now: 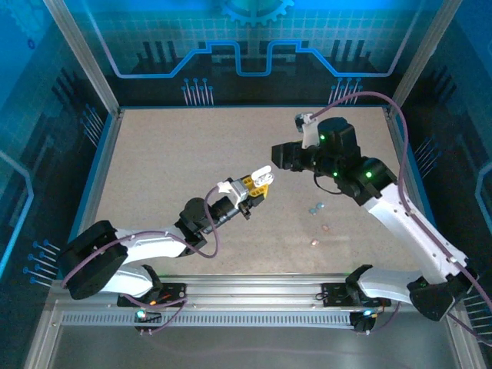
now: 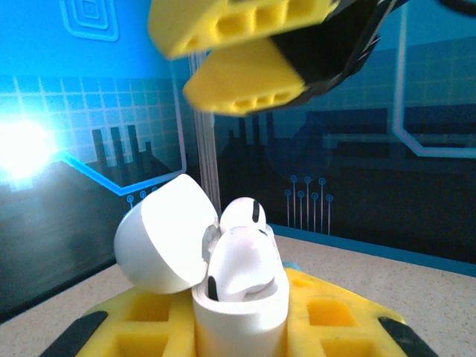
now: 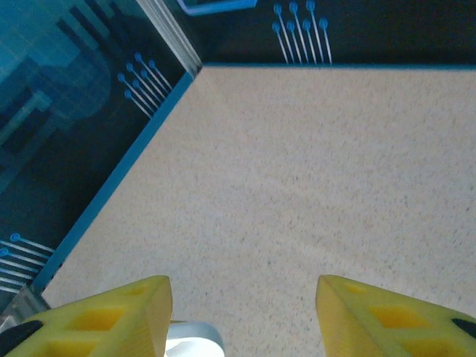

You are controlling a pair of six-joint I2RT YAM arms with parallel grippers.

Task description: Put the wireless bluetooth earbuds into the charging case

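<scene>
My left gripper (image 1: 256, 187) is shut on a white charging case (image 2: 242, 316), held upright between its yellow fingers (image 2: 338, 316). The case's lid (image 2: 160, 234) hangs open to the left. Two white earbuds stand in it, one in front (image 2: 242, 264) and one behind (image 2: 244, 214). My right gripper (image 1: 275, 163) hovers just above and beyond the case. In the left wrist view its yellow fingers (image 2: 238, 52) show overhead. In its own view the right gripper (image 3: 242, 297) is open with bare table between the fingers, and the case lid (image 3: 190, 338) peeks in at the bottom.
Loose tiny earbuds lie on the speckled table (image 1: 169, 169) right of centre: two pale blue ones (image 1: 314, 207) and two pinkish ones (image 1: 326, 227) (image 1: 314, 241). Blue-edged walls (image 1: 104, 154) ring the table.
</scene>
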